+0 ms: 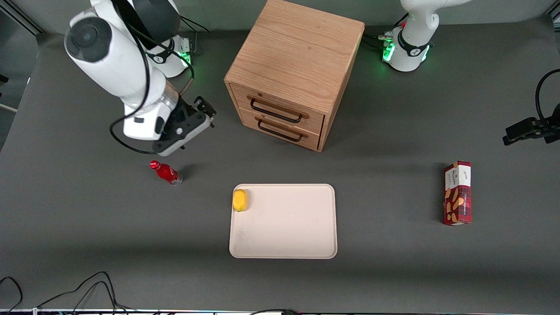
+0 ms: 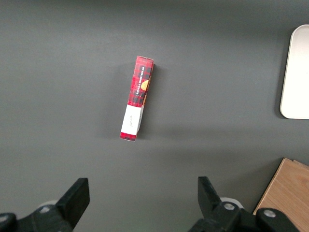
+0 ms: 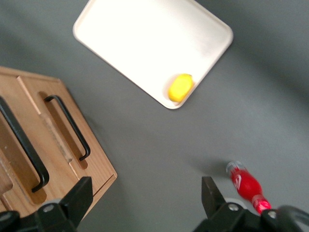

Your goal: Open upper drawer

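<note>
Upper drawer (image 1: 280,109) shut, top of two in oak cabinet (image 1: 297,48), black wire handle (image 1: 275,111) across its front; lower drawer (image 1: 280,130) under it, also shut. Gripper (image 3: 145,198) hangs above desk (image 1: 87,227) beside cabinet, toward working arm's end, touching nothing; fingers (image 3: 79,195) spread wide, empty. Red bottle (image 1: 166,173) lies on desk close by gripper, nearer front camera. Yellow fruit (image 1: 239,200) in corner of cream tray (image 1: 284,245). Red snack box (image 1: 457,192) toward parked arm's end.
</note>
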You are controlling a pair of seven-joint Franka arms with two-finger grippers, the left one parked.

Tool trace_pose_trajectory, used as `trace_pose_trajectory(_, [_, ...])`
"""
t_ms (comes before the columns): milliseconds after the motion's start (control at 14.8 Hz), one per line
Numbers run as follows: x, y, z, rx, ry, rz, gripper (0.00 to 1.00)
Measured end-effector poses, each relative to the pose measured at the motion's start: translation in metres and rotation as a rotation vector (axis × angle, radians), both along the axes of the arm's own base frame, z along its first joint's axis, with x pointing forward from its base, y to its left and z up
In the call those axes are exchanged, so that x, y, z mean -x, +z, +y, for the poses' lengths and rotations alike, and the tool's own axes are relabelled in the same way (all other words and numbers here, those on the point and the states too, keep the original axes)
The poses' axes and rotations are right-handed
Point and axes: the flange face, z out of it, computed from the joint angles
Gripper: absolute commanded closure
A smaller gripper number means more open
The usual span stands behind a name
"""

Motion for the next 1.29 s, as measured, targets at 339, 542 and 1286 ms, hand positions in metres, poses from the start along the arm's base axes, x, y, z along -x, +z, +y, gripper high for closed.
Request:
trace_pose_trajectory(339, [-0.003,-0.036,0.067,-0.066,0.266,0.039,0.0])
trace_pose_trajectory(542, [0.011,-0.057,0.106,-0.078,0.337,0.074,0.0])
trace_pose_trajectory(1286, [0.045,-0.108,0.144,-0.049,0.423,0.181,0.0])
